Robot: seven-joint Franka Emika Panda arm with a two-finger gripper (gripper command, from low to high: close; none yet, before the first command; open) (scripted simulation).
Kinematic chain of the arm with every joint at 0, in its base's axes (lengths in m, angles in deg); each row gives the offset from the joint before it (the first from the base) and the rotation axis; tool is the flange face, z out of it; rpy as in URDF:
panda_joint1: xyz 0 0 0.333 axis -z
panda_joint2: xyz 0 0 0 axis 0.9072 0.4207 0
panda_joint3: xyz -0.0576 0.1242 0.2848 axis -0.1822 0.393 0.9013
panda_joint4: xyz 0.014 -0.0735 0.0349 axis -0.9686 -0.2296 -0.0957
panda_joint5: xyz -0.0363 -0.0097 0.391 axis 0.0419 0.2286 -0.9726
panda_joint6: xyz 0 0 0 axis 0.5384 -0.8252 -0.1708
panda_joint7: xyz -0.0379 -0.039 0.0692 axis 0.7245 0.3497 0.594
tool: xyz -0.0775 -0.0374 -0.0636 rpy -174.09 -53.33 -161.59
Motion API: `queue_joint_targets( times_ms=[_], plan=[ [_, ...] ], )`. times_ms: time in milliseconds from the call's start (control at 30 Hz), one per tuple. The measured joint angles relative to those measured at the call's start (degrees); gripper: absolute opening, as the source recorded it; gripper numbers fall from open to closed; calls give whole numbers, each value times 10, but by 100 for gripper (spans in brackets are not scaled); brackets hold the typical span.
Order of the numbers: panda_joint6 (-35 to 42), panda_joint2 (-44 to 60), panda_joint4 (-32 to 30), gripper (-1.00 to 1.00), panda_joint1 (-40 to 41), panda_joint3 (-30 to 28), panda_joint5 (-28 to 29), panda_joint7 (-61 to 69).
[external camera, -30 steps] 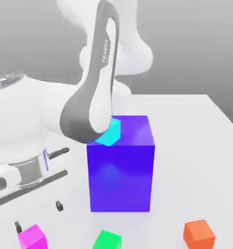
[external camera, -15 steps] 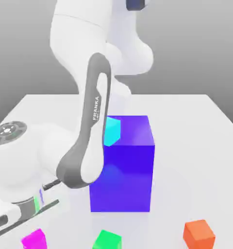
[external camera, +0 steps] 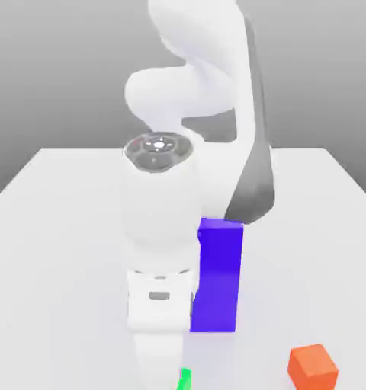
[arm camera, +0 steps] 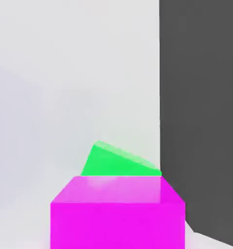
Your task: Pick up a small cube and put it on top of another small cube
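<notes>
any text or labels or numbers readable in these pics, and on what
None can be read.
The robot arm shows no lettering from this side; the round cap on its joint carries small marks too blurred to read.
The big blue block, orange cube, green cube and magenta cube are all plain.

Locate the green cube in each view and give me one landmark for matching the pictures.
Exterior view: just a sliver of the green cube shows at the bottom edge, beside the arm's lower end and in front of the big blue block.
Hand view: the green cube sits low in the picture, just beyond the magenta cube, tilted relative to it.
Shared landmark: the green cube itself; the white table also appears in both.
</notes>
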Motion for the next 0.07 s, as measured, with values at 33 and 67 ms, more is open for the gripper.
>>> queue_joint_targets(
  times_ms=[33, 67],
  plan=[
    [0, 0, 0, 100, 0, 0, 0, 0],
    [0, 0, 0, 100, 0, 0, 0, 0]
  ],
)
